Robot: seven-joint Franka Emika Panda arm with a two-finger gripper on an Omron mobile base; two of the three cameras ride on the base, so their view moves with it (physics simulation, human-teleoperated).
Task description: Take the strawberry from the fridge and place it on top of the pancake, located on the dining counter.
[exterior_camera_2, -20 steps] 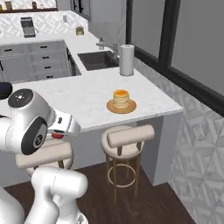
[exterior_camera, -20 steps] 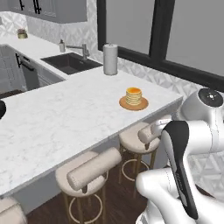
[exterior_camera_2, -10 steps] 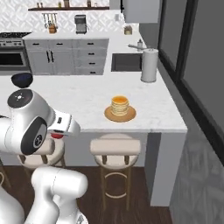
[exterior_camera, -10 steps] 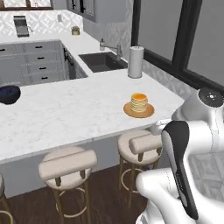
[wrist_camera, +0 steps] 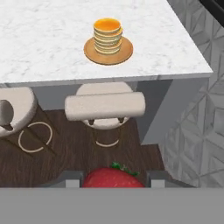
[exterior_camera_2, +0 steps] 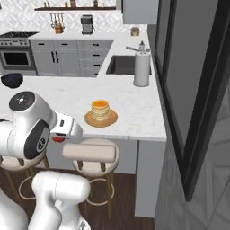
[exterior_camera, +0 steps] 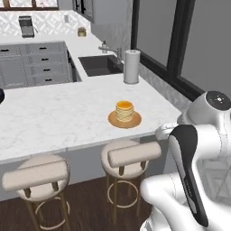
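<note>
My gripper (wrist_camera: pixel 114 180) is shut on the strawberry (wrist_camera: pixel 109 177), a bright red berry with green leaves held between the two dark fingertips at the bottom of the hand view. In the right base view the strawberry (exterior_camera_2: pixel 57 139) peeks out red under the white hand, level with the counter's edge and short of it. The pancake (exterior_camera: pixel 124 109) (exterior_camera_2: pixel 99 109) (wrist_camera: pixel 107 35) is a golden stack on a round brown plate, near the front edge of the dining counter (exterior_camera: pixel 58 117) (exterior_camera_2: pixel 134 112) (wrist_camera: pixel 43 43). The gripper is held back from the counter, above the floor. The fridge is out of view.
Two round beige stools (exterior_camera: pixel 128 155) (exterior_camera: pixel 38 178) (wrist_camera: pixel 105 107) stand under the counter's overhang. A paper towel roll (exterior_camera: pixel 131 66) (exterior_camera_2: pixel 141 69) stands beside the dark sink (exterior_camera: pixel 97 65). A dark bowl (exterior_camera_2: pixel 12 80) sits at the counter's left. Dark window frames run along the right.
The whole picture has shifted as the base moved: the counter and pancake now sit more squarely ahead. The gripper stays shut on the strawberry.
</note>
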